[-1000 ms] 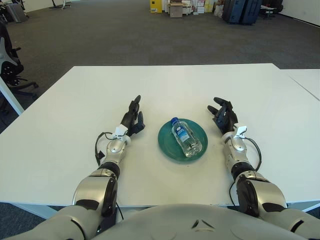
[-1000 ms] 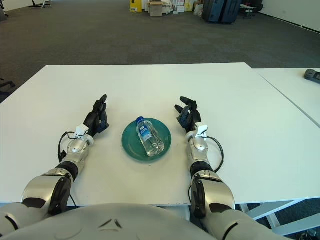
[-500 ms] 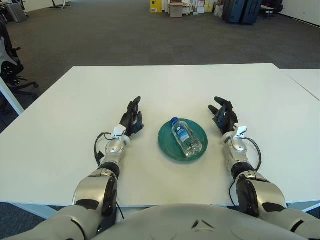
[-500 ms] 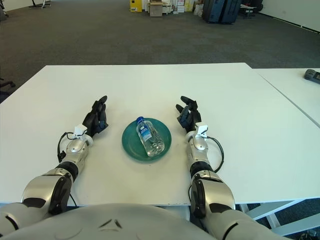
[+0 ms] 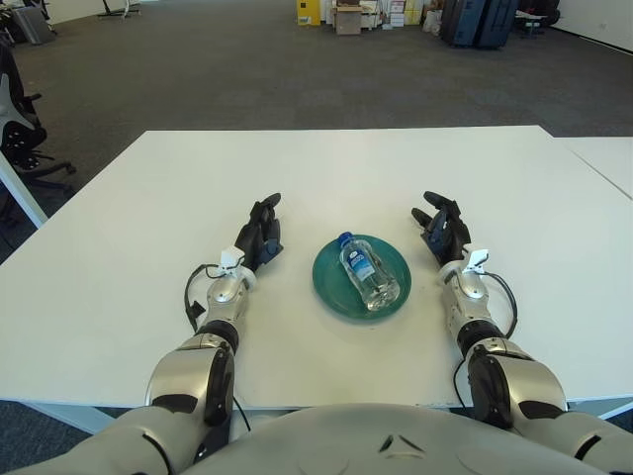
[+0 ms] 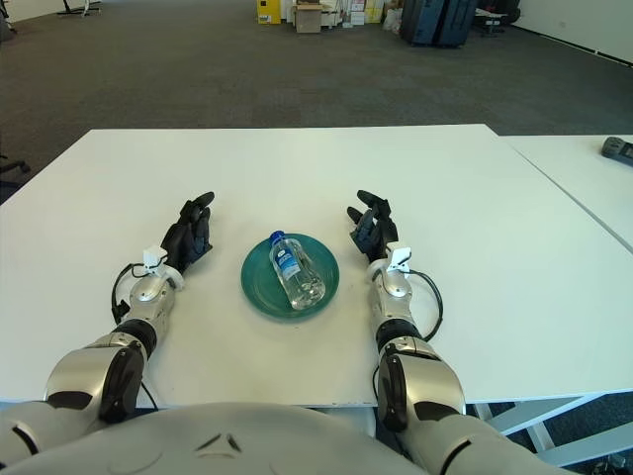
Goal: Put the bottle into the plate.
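A clear plastic bottle with a blue cap and blue label lies on its side inside the round green plate near the table's front middle. My left hand shows just left of the plate, fingers extended and holding nothing. My right hand shows just right of the plate, its fingers spread and empty. Neither hand touches the bottle or the plate.
The white table stretches far behind the plate. A second white table abuts at the right, with a dark device on it. An office chair stands off the left edge.
My left hand has stayed in place, and its fingers have closed a little. The right hand, bottle and plate have not moved.
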Motion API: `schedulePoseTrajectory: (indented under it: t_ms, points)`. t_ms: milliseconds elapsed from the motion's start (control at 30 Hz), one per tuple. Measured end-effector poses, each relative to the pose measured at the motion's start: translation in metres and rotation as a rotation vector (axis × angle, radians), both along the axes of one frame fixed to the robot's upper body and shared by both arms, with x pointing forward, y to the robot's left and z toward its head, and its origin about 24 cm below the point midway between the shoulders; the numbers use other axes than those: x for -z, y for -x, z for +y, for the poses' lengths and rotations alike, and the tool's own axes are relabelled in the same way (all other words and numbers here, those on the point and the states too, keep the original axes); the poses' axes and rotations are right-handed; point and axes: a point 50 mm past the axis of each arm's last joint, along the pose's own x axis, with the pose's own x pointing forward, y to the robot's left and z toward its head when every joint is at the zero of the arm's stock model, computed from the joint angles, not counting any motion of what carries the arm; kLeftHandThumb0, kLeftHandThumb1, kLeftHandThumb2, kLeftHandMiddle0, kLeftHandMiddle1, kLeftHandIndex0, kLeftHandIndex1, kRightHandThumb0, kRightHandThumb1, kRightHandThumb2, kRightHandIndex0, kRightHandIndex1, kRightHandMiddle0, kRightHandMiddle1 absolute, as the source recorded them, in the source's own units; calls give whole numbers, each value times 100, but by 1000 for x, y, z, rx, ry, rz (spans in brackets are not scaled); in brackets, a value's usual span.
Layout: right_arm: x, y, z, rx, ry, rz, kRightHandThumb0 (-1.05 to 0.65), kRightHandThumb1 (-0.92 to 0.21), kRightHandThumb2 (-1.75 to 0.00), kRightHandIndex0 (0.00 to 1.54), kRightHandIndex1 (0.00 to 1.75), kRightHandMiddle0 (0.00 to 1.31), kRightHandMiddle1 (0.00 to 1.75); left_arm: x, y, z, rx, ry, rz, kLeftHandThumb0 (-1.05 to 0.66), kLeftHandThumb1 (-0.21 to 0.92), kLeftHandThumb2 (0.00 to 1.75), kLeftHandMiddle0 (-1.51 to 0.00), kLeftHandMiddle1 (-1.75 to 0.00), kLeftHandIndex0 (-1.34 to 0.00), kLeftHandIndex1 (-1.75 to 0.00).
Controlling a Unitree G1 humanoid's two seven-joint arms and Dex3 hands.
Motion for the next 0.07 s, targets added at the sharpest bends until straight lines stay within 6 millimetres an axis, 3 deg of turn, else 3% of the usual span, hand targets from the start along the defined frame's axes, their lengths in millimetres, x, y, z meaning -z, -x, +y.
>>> schedulePoseTrajectory:
  t_ms: [67]
  points:
    - [0,0,0,-1,-2,0,-89,-92,-103,38,37,0,88,0,0,0,2,12,1,-85,92,71,-34,-6,0,-83]
